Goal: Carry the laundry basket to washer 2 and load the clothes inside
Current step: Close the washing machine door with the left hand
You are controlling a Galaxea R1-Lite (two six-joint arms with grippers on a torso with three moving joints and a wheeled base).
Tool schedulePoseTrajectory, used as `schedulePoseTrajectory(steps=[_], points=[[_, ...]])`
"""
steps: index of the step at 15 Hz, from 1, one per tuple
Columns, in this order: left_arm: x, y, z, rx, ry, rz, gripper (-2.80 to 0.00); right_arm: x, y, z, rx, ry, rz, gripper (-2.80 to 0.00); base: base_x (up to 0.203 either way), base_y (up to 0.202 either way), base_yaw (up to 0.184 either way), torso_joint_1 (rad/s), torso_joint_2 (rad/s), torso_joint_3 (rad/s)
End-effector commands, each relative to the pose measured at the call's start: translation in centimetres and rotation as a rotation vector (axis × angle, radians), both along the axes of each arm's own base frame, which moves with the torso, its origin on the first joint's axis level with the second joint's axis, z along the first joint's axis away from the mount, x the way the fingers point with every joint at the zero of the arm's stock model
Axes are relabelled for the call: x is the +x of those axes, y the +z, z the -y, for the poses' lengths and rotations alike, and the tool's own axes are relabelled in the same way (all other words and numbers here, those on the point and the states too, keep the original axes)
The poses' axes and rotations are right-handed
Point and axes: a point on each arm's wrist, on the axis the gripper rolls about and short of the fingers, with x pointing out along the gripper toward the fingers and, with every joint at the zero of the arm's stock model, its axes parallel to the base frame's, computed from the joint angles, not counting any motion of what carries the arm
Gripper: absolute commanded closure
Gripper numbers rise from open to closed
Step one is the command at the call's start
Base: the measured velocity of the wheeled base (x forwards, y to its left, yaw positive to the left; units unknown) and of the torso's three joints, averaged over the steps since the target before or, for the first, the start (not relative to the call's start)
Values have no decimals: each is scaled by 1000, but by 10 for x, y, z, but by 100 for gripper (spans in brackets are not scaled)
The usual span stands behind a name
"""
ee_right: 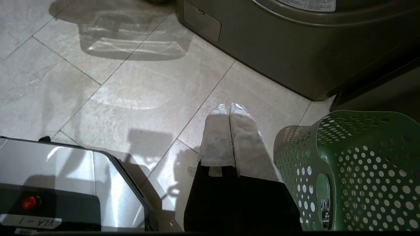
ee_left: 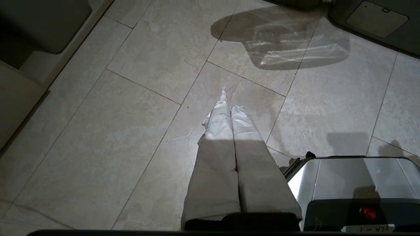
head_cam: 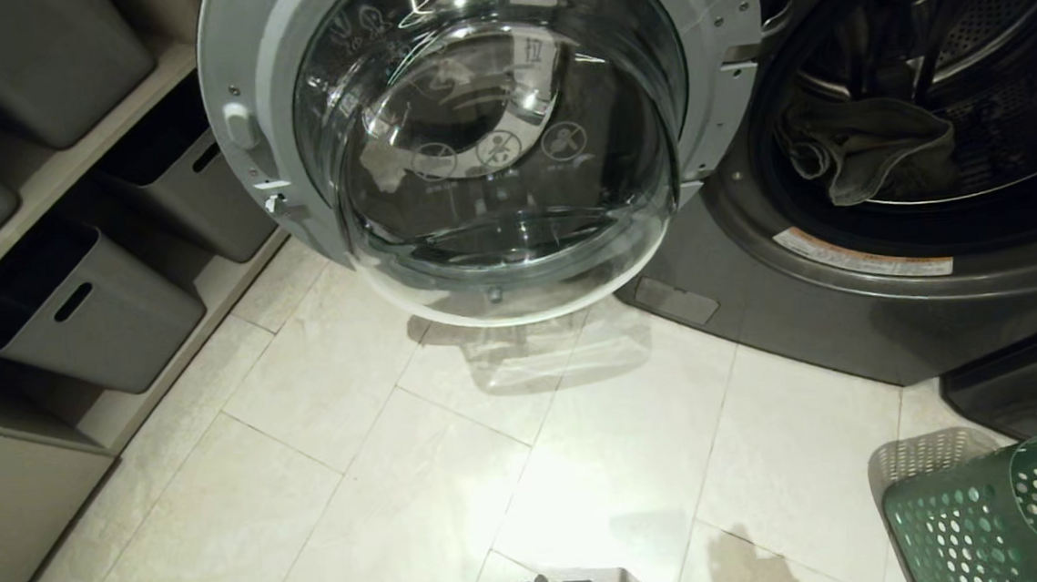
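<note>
We only catch a corner of the green laundry basket (head_cam: 1013, 512), cut off right of the washer (head_cam: 887, 210), with dark clothes (head_cam: 874, 156) inside the drum. Right pincer (ee_right: 229, 108) hangs pressed shut and empty just beside the basket; left pincer (ee_left: 228, 105) likewise.

Pale-wrapped gripper (ee_left: 229, 108) fingers, silver base (ee_right: 65, 170)
</note>
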Motion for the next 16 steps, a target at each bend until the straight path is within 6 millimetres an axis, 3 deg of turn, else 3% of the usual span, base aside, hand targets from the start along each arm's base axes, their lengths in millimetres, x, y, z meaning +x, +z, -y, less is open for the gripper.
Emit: schedulePoseTrajectory(steps=[1,16], points=[[0,0,0,0,0,1,0,0,0,0,-1,1,-2,0,0,0,0,6,2,200],[0,0,0,0,0,2,0,0,0,0,-2,1,-3,0,0,0,0,3,2,207]])
